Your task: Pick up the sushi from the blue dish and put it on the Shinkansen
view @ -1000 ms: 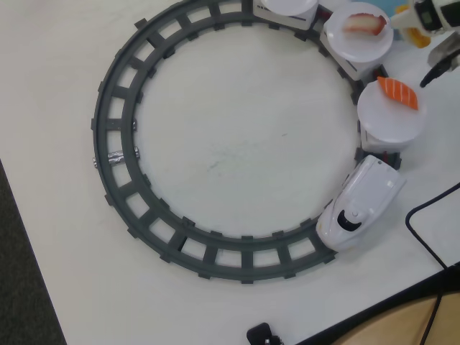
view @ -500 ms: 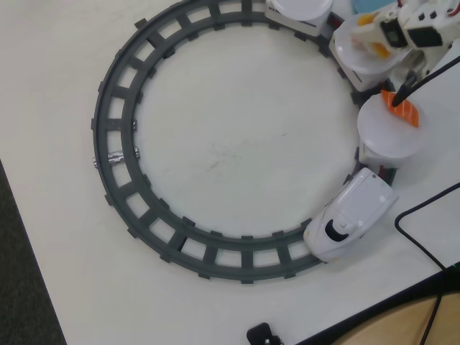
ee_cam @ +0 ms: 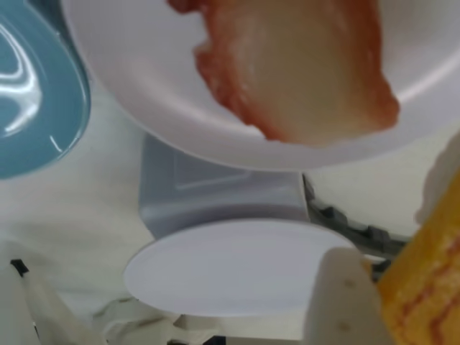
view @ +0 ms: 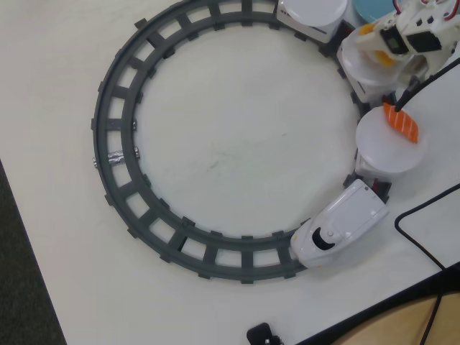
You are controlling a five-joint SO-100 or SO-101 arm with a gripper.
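The sushi (view: 400, 122), an orange salmon piece, lies on the round white plate (view: 388, 147) of the Shinkansen car just behind the nose (view: 334, 233). In the wrist view another sushi (ee_cam: 295, 72) piece, red and white, lies on a white plate (ee_cam: 144, 93), apart from the fingers. My gripper (view: 392, 72) hovers above the following car's plate (view: 363, 68). In the wrist view my gripper (ee_cam: 384, 251) is at the lower right. Its white finger and orange finger stand apart with nothing between them. The blue dish (view: 374, 8) is cut off by the top edge and shows in the wrist view (ee_cam: 36, 108) at the left.
The grey ring track (view: 115, 165) fills most of the table. A third car plate (view: 313, 11) sits at the top. A black cable (view: 424, 244) loops at the lower right. The table edge and dark floor run along the left and bottom right.
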